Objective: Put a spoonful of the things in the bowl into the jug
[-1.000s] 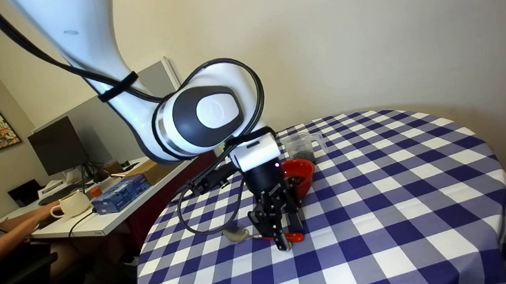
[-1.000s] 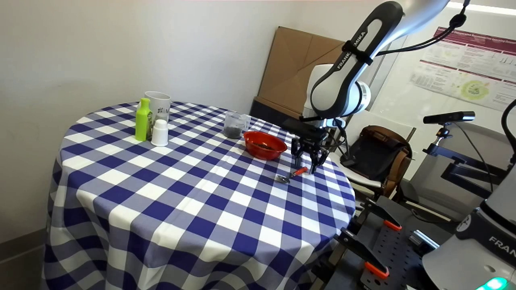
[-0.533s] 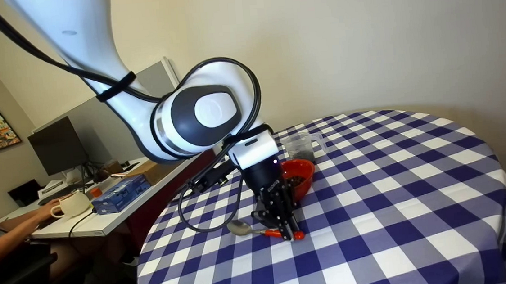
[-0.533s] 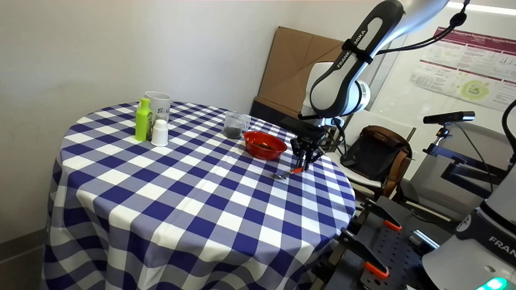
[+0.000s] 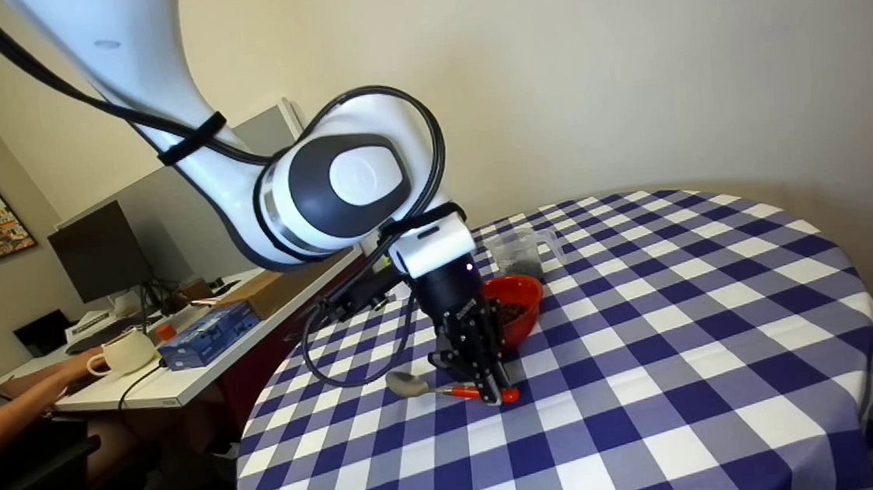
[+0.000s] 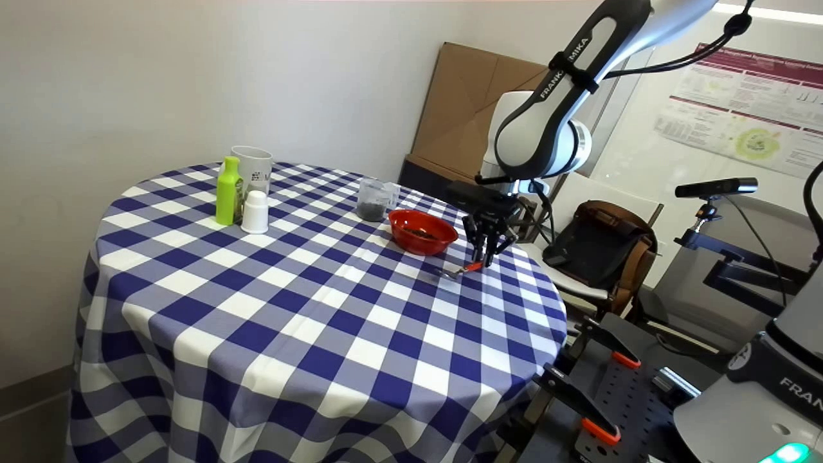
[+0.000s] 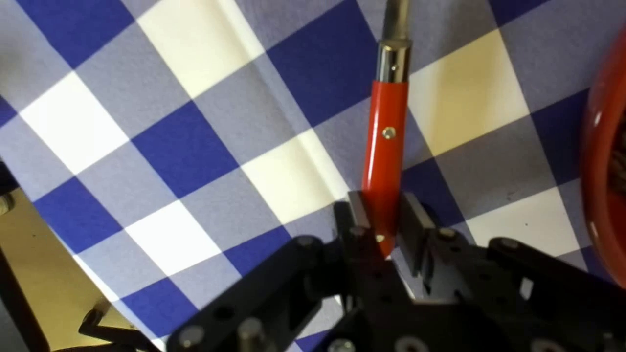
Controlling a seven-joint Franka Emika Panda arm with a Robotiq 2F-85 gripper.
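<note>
In an exterior view, the round, glossy red bowl [image 5: 527, 330], partly hidden by the gripper [image 5: 500, 392], holds a heap of dark bits [image 5: 511, 314]; beyond it stands the clear jug [image 5: 505, 249], something dark low inside. The gripper is closed on the red handle of a spoon [image 5: 462, 392] with a rounded grey metal head. In an exterior view, the bits lie in the bottom of the bowl, and the jug stands upright near it; well apart are a lime-green bottle [image 6: 226, 196], a small white container [image 6: 255, 217] and a white mug [image 6: 257, 166] with dark print. Whether the spoon's head touches the checked blue, grey and white tablecloth [image 6: 305, 328] I cannot tell. In the wrist view, part of the bowl's rim and a few brownish bits show at the right, while two fingers pinch the smooth, riveted handle near its end, with a shiny metal collar farther along.
</note>
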